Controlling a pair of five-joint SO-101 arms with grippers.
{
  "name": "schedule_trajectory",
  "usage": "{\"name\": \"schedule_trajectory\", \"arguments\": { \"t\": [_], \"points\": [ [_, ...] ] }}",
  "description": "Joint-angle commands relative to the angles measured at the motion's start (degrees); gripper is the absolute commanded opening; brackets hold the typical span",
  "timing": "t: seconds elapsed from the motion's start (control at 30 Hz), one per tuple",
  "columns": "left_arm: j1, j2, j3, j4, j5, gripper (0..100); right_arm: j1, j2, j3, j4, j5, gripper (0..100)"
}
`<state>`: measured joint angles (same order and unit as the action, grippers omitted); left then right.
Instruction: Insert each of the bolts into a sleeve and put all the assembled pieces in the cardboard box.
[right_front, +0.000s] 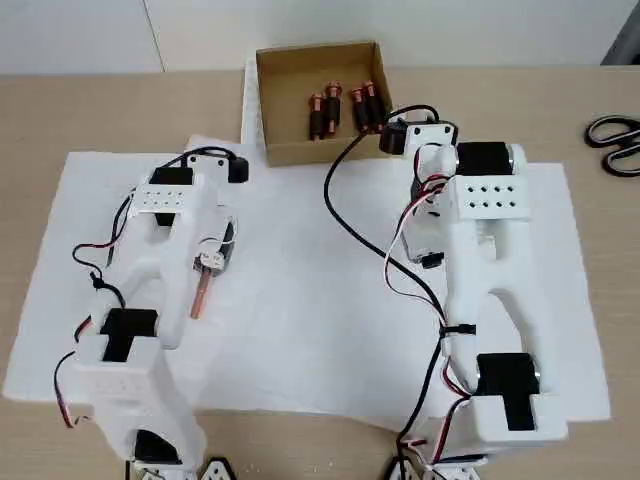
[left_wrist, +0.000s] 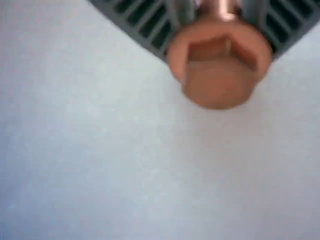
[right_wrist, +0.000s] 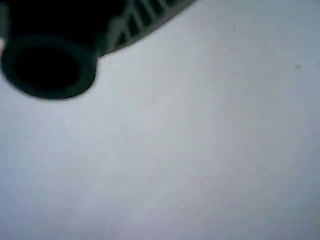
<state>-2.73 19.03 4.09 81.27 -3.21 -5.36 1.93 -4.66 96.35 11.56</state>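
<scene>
- Now, on the left, the left tool (right_front: 213, 260) is closed on a copper bolt (right_front: 201, 295). The bolt sticks out of it toward the near side, over the white sheet (right_front: 300, 330).
- Far in the middle, the cardboard box (right_front: 290, 150) already holds four assembled pieces (right_front: 345, 108).
- On the right, the right tool (right_wrist: 70, 20) grips a black sleeve (right_wrist: 47, 67), and its mouth is free.
- I judge the step is insertion. The two tools are well apart, so the next move must bring the bolt and the sleeve mouth onto one line.
</scene>
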Motion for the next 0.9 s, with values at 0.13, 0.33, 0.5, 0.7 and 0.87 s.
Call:
{"name": "schedule_trajectory", "arguments": {
  "t": [0.13,0.33,0.5,0.7,0.87],
  "points": [
    [0.00,-23.21,-1.10,4.40,0.35,1,0.13,-3.74,-0.79,-0.04,-0.26,0.4],
    [-0.18,-37.54,-1.10,9.05,0.62,1,-0.04,-14.73,-2.55,0.04,-0.18,0.4],
    [-0.26,-48.88,-0.75,12.92,0.62,1,-4.18,-27.91,-2.11,-0.04,-0.53,0.4],
    [0.00,-62.86,-0.75,10.81,2.37,1,-7.52,-42.77,-2.11,-0.13,-0.53,0.4],
    [0.00,-70.51,-0.66,7.03,10.37,1,-7.52,-51.56,2.81,-0.13,-0.62,0.4]
  ]
}}
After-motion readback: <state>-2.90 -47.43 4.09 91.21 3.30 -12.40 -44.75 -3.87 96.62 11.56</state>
